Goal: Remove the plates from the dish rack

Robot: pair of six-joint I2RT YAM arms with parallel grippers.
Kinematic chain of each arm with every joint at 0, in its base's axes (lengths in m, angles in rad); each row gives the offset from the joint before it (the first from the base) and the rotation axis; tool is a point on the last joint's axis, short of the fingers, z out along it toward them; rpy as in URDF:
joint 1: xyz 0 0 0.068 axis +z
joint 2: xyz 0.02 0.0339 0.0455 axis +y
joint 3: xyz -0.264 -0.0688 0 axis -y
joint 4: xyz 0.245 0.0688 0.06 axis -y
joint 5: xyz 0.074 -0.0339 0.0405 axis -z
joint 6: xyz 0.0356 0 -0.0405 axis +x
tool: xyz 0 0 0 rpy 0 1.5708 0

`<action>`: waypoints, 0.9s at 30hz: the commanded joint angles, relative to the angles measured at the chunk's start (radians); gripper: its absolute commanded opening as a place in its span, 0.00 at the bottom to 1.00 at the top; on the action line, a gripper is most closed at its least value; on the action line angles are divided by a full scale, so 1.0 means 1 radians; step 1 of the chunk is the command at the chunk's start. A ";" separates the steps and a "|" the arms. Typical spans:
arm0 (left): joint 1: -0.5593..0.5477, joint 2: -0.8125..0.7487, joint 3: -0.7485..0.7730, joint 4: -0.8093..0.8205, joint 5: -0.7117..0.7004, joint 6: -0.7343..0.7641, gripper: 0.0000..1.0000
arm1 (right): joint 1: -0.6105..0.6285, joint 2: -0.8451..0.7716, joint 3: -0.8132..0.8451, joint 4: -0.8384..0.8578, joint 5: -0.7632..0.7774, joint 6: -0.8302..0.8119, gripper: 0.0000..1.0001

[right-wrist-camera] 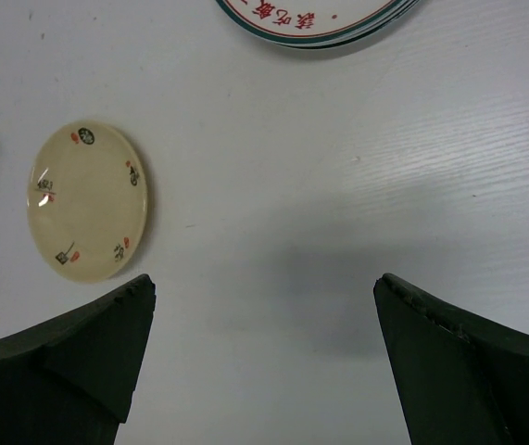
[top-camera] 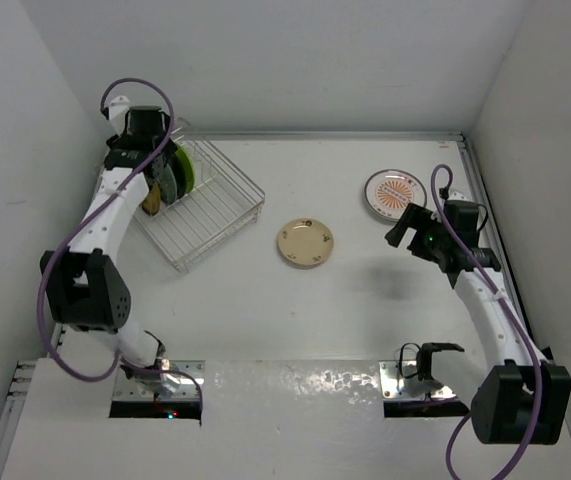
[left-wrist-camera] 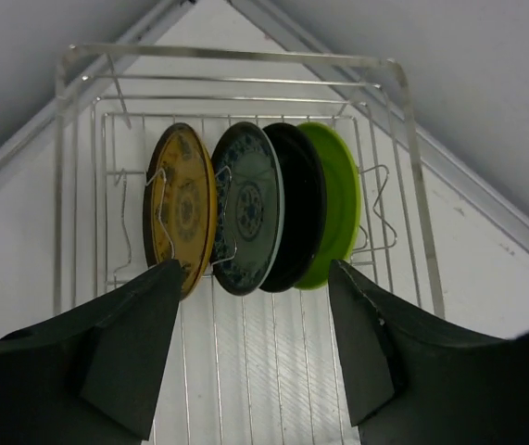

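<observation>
The silver wire dish rack [top-camera: 215, 215] stands at the back left and also shows in the left wrist view [left-wrist-camera: 245, 83]. Upright in its slots stand a tan plate [left-wrist-camera: 182, 206], a patterned dark green plate [left-wrist-camera: 248, 209], a black plate [left-wrist-camera: 303, 204] and a lime green plate [left-wrist-camera: 340, 199]. My left gripper [left-wrist-camera: 255, 283] is open just in front of them, holding nothing. A cream plate [top-camera: 305, 243] lies flat at table centre, also in the right wrist view [right-wrist-camera: 86, 199]. The white sunburst plate [top-camera: 396, 194] lies flat at the back right. My right gripper [right-wrist-camera: 264, 292] is open and empty above the bare table.
White walls close the table on the left, back and right. The rack's raised rail [left-wrist-camera: 227, 54] runs behind the plates. The sunburst plate's rim [right-wrist-camera: 320, 28] shows at the top edge of the right wrist view.
</observation>
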 commanded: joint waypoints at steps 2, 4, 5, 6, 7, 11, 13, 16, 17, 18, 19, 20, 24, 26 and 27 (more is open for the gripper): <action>0.068 0.113 0.084 -0.030 0.144 0.012 0.59 | 0.001 0.009 0.004 0.085 -0.054 -0.006 0.99; 0.076 0.150 0.139 -0.059 0.140 0.015 0.51 | 0.001 0.015 0.007 0.085 -0.062 -0.011 0.99; 0.076 0.183 0.157 -0.074 0.131 0.012 0.51 | 0.001 0.016 0.004 0.088 -0.062 -0.011 0.99; 0.100 0.197 0.169 -0.091 0.126 0.011 0.49 | 0.001 0.018 0.001 0.091 -0.062 -0.009 0.99; 0.111 0.210 0.178 -0.091 0.135 0.015 0.47 | 0.001 0.016 -0.001 0.094 -0.063 -0.008 0.99; 0.140 0.251 0.171 -0.096 0.152 0.004 0.44 | 0.001 0.022 -0.004 0.104 -0.071 -0.005 0.99; 0.146 0.257 0.152 -0.084 0.154 0.004 0.43 | 0.001 0.026 -0.005 0.105 -0.074 -0.005 0.99; 0.154 0.279 0.129 -0.071 0.157 0.001 0.40 | 0.003 0.027 -0.010 0.111 -0.077 0.000 0.99; 0.157 0.283 0.126 -0.065 0.164 0.001 0.38 | 0.003 0.029 -0.012 0.114 -0.080 0.001 0.99; 0.160 0.291 0.118 -0.045 0.172 0.006 0.30 | 0.003 0.029 -0.012 0.114 -0.080 0.001 0.99; 0.171 0.308 0.120 -0.045 0.174 0.006 0.23 | 0.003 0.029 -0.012 0.113 -0.080 -0.003 0.99; 0.175 0.314 0.120 -0.045 0.184 0.006 0.20 | 0.003 0.029 -0.012 0.110 -0.080 -0.005 0.99; 0.189 0.337 0.120 -0.027 0.215 0.009 0.16 | 0.003 0.029 -0.008 0.107 -0.077 -0.005 0.99; 0.192 0.339 0.120 -0.016 0.227 0.012 0.16 | 0.003 0.026 -0.008 0.105 -0.076 -0.006 0.99; 0.192 0.339 0.123 -0.013 0.230 0.017 0.17 | 0.003 0.022 -0.008 0.104 -0.074 -0.008 0.99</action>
